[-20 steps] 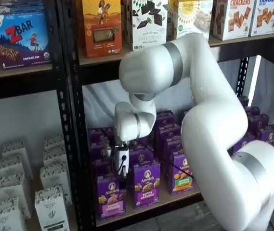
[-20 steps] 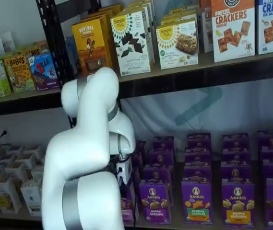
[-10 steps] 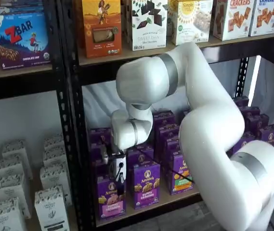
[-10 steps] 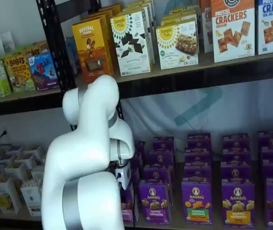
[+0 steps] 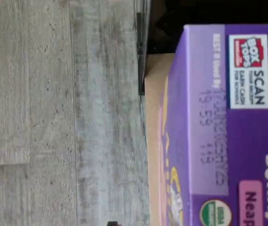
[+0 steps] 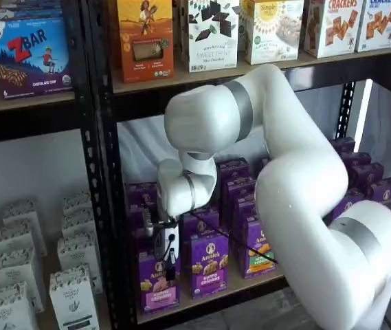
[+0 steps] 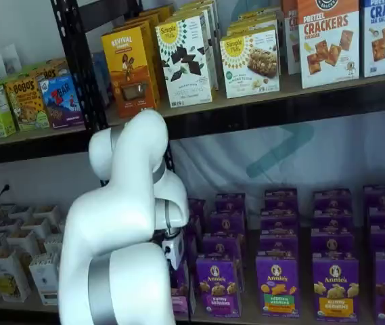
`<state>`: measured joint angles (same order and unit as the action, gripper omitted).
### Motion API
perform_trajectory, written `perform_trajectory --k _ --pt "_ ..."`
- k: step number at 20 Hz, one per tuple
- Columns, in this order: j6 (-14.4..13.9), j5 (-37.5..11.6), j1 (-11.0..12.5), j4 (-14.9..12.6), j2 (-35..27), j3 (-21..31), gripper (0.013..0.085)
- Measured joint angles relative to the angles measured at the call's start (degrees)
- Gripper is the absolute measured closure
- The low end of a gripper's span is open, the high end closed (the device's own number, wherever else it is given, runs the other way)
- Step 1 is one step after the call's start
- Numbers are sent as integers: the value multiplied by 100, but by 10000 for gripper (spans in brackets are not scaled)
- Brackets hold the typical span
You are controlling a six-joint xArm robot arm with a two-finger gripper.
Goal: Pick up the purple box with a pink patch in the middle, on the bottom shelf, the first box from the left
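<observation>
The purple box with a pink patch stands at the front left end of the bottom shelf. In both shelf views my gripper hangs straight down close to this box. The black fingers show only side-on against the box, but they stand open. My arm hides part of the purple box in one shelf view. The wrist view shows the purple box's top on the right, with the bottom shelf's wooden edge beside it.
A purple Bunny Grahams box stands right beside the target, then one with a green-orange patch; more rows sit behind. A black rack post rises just left of the gripper. White cartons fill the neighbouring bay. Grey floor lies below the shelf.
The arm has swung slightly left and lowered, bringing the gripper down close to the leftmost front box. The boxes have not moved.
</observation>
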<state>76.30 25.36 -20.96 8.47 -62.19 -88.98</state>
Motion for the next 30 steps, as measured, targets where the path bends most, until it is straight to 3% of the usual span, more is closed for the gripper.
perform_trajectory --k 8,24,30 --pt "-31 8 -14 -20 38 68 370" --pt "22 -127 -48 70 137 234 370" --pt "42 -153 -55 97 147 250 490"
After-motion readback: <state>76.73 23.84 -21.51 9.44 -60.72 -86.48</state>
